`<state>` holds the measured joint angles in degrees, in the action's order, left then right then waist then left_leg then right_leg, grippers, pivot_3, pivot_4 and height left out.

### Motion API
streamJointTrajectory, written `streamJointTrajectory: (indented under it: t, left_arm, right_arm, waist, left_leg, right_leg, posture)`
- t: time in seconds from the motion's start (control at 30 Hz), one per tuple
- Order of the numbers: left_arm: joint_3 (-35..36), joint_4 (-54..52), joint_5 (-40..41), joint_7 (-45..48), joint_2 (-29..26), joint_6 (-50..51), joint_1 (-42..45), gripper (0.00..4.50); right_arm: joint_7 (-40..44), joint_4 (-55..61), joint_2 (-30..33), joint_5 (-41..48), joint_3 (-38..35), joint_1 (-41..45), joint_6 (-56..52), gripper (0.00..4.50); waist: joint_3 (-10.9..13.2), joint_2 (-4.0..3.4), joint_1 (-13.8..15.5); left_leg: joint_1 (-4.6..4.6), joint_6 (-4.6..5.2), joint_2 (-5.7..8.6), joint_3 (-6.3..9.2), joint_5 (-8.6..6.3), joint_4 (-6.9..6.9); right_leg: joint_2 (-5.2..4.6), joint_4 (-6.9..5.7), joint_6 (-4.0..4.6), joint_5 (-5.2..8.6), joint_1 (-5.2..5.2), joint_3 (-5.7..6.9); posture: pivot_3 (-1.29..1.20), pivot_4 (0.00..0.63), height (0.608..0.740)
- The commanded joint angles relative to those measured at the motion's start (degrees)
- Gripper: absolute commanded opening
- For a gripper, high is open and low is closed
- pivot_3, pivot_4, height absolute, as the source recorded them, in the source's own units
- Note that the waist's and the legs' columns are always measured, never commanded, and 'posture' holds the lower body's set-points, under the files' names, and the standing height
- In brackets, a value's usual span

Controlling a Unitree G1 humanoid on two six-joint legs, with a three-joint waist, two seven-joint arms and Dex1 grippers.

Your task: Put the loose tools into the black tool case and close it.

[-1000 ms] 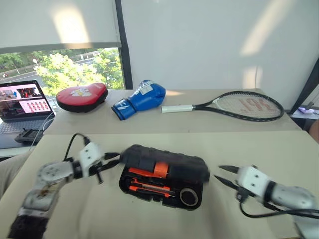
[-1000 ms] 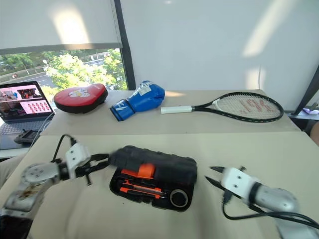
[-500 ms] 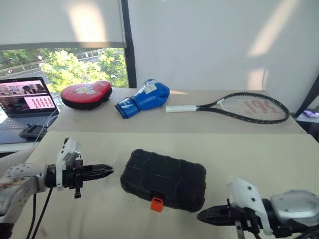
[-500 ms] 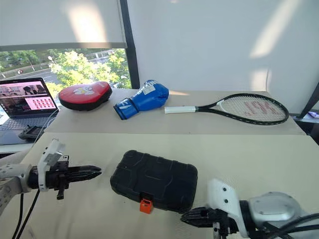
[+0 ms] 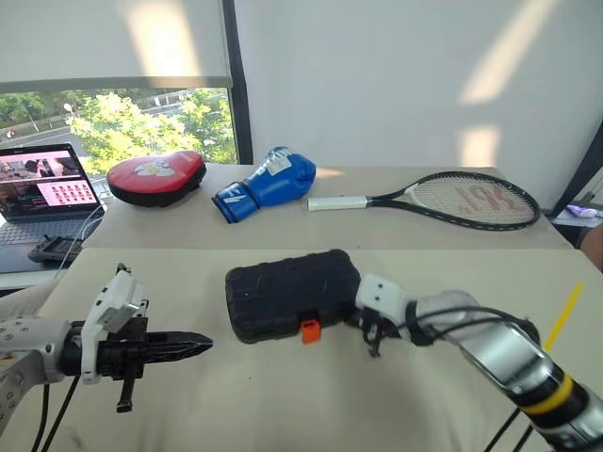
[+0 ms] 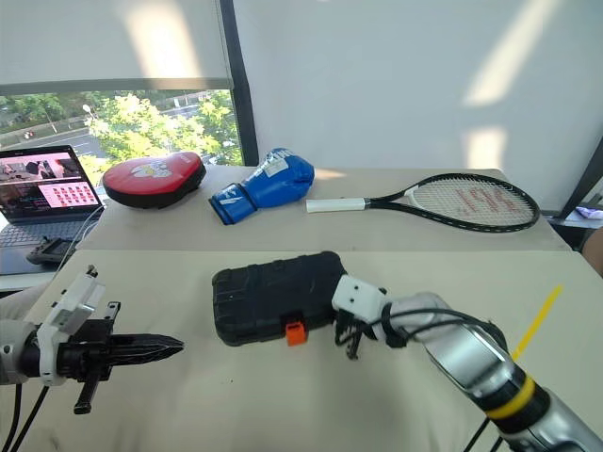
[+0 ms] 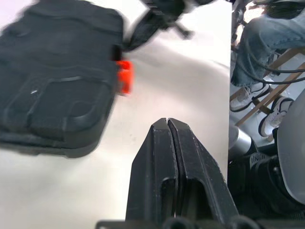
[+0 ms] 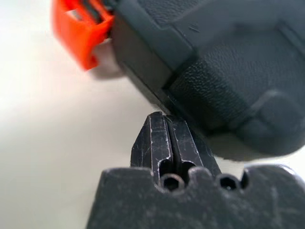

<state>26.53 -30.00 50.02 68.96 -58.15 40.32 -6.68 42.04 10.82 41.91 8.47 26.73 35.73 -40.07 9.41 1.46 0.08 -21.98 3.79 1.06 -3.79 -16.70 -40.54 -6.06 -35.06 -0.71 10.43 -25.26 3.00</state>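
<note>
Fingers of both grippers were seen pressed together, with nothing held between them. The left gripper was held above the near table, pointed across toward the black tool case and kept well apart from it. In the left wrist view, its two black fingers were shown closed flat against each other, with the case beyond them.

The black tool case was found lying flat and closed on the near table, textured outside up. Its small orange latch was seen on the edge facing the robot. The right gripper was placed at the case's near right corner. In the right wrist view its closed fingertips were shown right at the lower edge of the case, just beside the latch; whether contact was actually made could not be told.

On the far table a red oval pad, a blue boxing glove and a tennis racket were laid out in a row. A laptop with its screen lit was set at the far left. A yellow strip was seen on the right arm.
</note>
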Motion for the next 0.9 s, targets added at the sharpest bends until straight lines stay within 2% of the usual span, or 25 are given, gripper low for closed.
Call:
streamJointTrajectory:
  t: [0.03, 0.07, 0.1, 0.17, 0.2, 0.23, 0.27, 0.33, 0.43, 0.5, 0.53, 0.73, 0.9]
  left_arm:
    - [0.23, -2.79, 0.68, -3.11, 0.93, -0.69, 1.94, 0.07]
    - [-0.96, -2.94, 0.39, -4.81, 1.35, -0.72, 3.3, 0.07]
    - [-2.56, -2.98, -0.29, -6.63, 2.1, -1.15, 5.14, 0.02]
    - [-5.42, -2.21, -1.59, -10.67, 4.09, -1.22, 8.95, 0.56]
    - [-6.86, -1.96, -1.96, -11.14, 4.45, -1.14, 10.17, 0.65]
    - [-8.07, -1.8, -2.43, -11.18, 4.66, -1.16, 10.96, 1.1]
    - [-9.75, -1.62, -3.05, -11.63, 5.29, -1.21, 12.04, 1.38]
    - [-11.99, -1.04, -4.01, -12.37, 6.12, -1.52, 13.57, 2.14]
    - [-21.01, 3.6, -9.99, -14.57, 9.82, -2.54, 20.0, 3.12]
    - [-24.43, 6.26, -13.33, -13.95, 10.74, -3.91, 22.07, 3.89]
    - [-25.68, 7.48, -14.78, -13.31, 11.01, -4.95, 22.82, 4.09]
    - [-31.78, 16.45, -21.98, -9.1, 11.96, -10.57, 27.97, 4.09]
    - [-32.57, 19.07, -24.02, -7.4, 12.5, -12.37, 29.53, 4.09]
  right_arm:
    - [1.02, -4.65, -2.46, 0.21, -4.36, 2.71, 3.66, 0.0]
    - [3.38, -3.4, -1.85, 2.49, -6.14, 2.26, 2.64, 0.0]
    - [4.37, -1.36, -2.01, 5.78, -9.32, 1.57, -0.04, 0.29]
    - [6.37, 3.59, -1.56, 11.45, -13.99, -0.56, -5.29, 0.86]
    - [6.22, 6.3, -1.14, 12.83, -15.46, -2.24, -7.1, 1.05]
    - [5.98, 9.0, -0.97, 14.3, -16.77, -3.91, -8.98, 1.56]
    - [4.99, 12.21, -1.43, 16.4, -18.83, -6.04, -11.37, 1.78]
    - [2.88, 16.17, -2.68, 19.08, -21.49, -8.49, -14.84, 2.52]
    - [-7.08, 22.27, -9.81, 18.99, -22.2, -15.01, -19.54, 3.48]
    - [-11.61, 23.22, -13.67, 17.67, -21.56, -16.34, -21.47, 3.51]
    - [-13.71, 23.15, -15.93, 17.4, -21.51, -16.54, -22.38, 3.51]
    - [-23.53, 18.9, -25.58, 13.58, -18.92, -16.07, -23.25, 3.51]
    - [-25.15, 18.24, -27.5, 13.38, -17.88, -16.02, -24.12, 3.51]
  waist:
    - [0.0, 0.0, -0.07]
    - [0.0, 0.0, -0.01]
    - [0.02, -0.03, 0.33]
    - [0.03, -0.05, 0.62]
    - [0.03, -0.07, 0.78]
    - [0.02, -0.06, 0.73]
    - [0.01, -0.03, 0.61]
    - [0.01, -0.04, 0.59]
    - [0.0, -0.03, 0.69]
    - [0.0, -0.03, 0.74]
    - [0.01, -0.04, 0.61]
    - [0.01, -0.04, 0.43]
    - [0.01, -0.04, 0.45]
  left_leg:
    - [0.0, 0.0, 0.0, 0.0, 0.0, 0.0]
    - [-0.04, 0.0, -0.01, 0.02, 0.0, 0.0]
    - [-0.05, 0.0, -0.01, 0.08, 0.0, 0.0]
    - [-0.24, 0.0, 0.0, 0.17, 0.0, 0.0]
    - [-0.25, 0.0, 0.0, 0.2, 0.0, 0.0]
    - [-0.29, 0.03, 0.03, 0.26, -0.01, 0.0]
    - [-0.3, 0.03, 0.0, 0.28, -0.02, 0.0]
    - [-0.3, 0.07, 0.01, 0.3, -0.04, 0.01]
    - [-0.28, 0.08, 0.02, 0.3, -0.05, 0.0]
    - [-0.23, 0.06, 0.04, 0.33, -0.04, 0.0]
    - [-0.26, 0.02, 0.08, 0.33, -0.02, -0.01]
    - [-0.17, -0.02, 0.05, 0.34, 0.04, -0.15]
    - [-0.22, -0.05, 0.06, 0.34, 0.05, -0.15]
  right_leg:
    - [0.03, 0.0, 0.0, 0.0, 0.0, 0.0]
    - [0.04, 0.0, 0.0, 0.0, -0.03, 0.01]
    - [0.04, -0.01, 0.0, 0.0, 0.0, 0.06]
    - [0.02, 0.02, -0.02, -0.02, -0.08, 0.21]
    - [0.01, 0.05, -0.03, -0.04, -0.05, 0.23]
    - [-0.05, 0.06, -0.04, -0.03, -0.04, 0.31]
    - [-0.03, 0.06, -0.04, -0.04, -0.04, 0.37]
    - [-0.05, 0.08, -0.05, -0.04, 0.02, 0.46]
    - [-0.07, 0.11, -0.06, -0.03, 0.03, 0.48]
    - [-0.06, 0.06, -0.06, -0.03, 0.13, 0.53]
    - [-0.06, 0.04, -0.05, -0.05, 0.06, 0.5]
    - [0.12, -0.08, -0.01, -0.07, 0.08, 0.43]
    - [0.15, -0.08, -0.02, -0.07, 0.04, 0.43]
  posture:
    - [0.0, 0.15, 0.74]
    - [0.0, 0.15, 0.74]
    - [0.0, 0.15, 0.74]
    - [0.0, 0.15, 0.74]
    - [0.0, 0.15, 0.74]
    - [0.0, 0.15, 0.74]
    - [0.0, 0.15, 0.74]
    - [0.0, 0.15, 0.74]
    - [0.0, 0.15, 0.74]
    - [0.0, 0.15, 0.74]
    - [0.0, 0.15, 0.74]
    - [0.0, 0.15, 0.74]
    - [0.0, 0.15, 0.74]
